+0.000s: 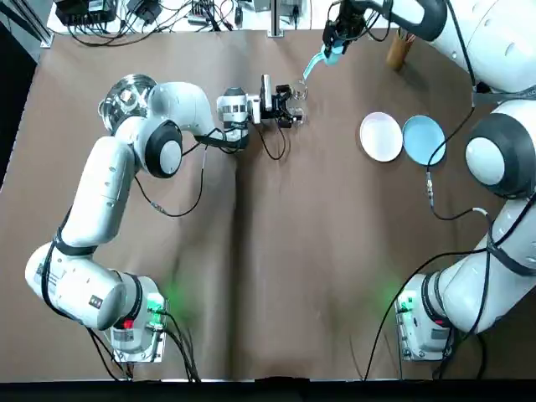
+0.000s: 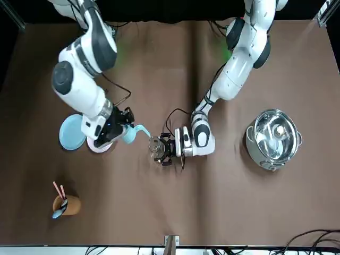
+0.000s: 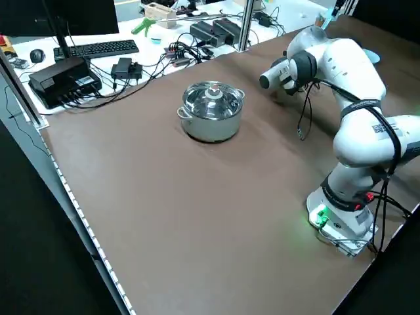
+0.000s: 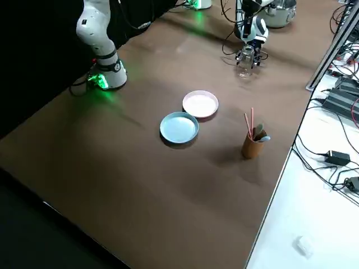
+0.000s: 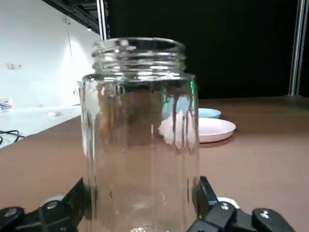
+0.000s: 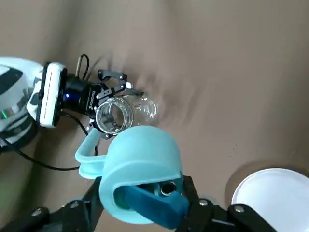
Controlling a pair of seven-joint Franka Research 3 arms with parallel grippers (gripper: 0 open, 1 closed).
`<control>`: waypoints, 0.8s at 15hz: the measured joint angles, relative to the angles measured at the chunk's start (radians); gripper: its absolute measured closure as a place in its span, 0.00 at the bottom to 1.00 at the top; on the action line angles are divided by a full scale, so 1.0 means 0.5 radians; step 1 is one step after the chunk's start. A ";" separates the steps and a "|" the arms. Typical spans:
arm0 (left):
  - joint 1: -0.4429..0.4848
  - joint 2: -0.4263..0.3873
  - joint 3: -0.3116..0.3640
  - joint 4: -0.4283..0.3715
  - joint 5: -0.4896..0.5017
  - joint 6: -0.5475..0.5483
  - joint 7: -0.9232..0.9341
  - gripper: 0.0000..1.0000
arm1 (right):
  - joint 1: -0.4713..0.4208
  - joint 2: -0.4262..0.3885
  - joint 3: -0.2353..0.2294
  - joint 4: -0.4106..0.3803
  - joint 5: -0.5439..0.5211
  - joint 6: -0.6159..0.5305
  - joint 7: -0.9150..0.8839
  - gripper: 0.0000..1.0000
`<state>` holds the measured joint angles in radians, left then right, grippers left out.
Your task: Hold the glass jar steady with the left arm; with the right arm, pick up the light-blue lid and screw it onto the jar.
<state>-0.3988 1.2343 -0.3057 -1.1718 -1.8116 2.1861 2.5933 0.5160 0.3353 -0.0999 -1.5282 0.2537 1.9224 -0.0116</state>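
Left end effector (image 2: 163, 151) clamps jar (image 2: 155, 144), right end effector (image 6: 142, 194) holds lid (image 6: 140, 154)

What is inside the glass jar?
Nothing visible: the glass jar looks empty, its mouth open. The left gripper clamps its base, so the very bottom is partly hidden.

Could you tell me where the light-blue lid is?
Top view: the right tool holds the light-blue lid aloft, just beyond and right of the glass jar.
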 joint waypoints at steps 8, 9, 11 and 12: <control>0.000 0.002 0.003 -0.001 -0.005 -0.012 0.019 0.09 | 0.136 0.061 0.000 0.097 -0.138 -0.102 -0.238 0.32; 0.000 0.004 0.003 -0.001 -0.012 -0.018 0.028 0.09 | 0.167 0.118 0.000 0.165 -0.157 -0.126 -0.300 0.32; 0.000 0.006 0.004 -0.001 -0.015 -0.023 0.033 0.09 | 0.190 0.170 0.000 0.207 -0.176 -0.130 -0.394 0.32; 0.000 0.006 0.004 -0.001 -0.015 -0.024 0.034 0.09 | 0.200 0.189 0.000 0.219 -0.197 -0.130 -0.449 0.32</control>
<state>-0.3986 1.2373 -0.3035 -1.1723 -1.8191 2.1742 2.6104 0.6162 0.4301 -0.0997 -1.4185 0.1551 1.8574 -0.2361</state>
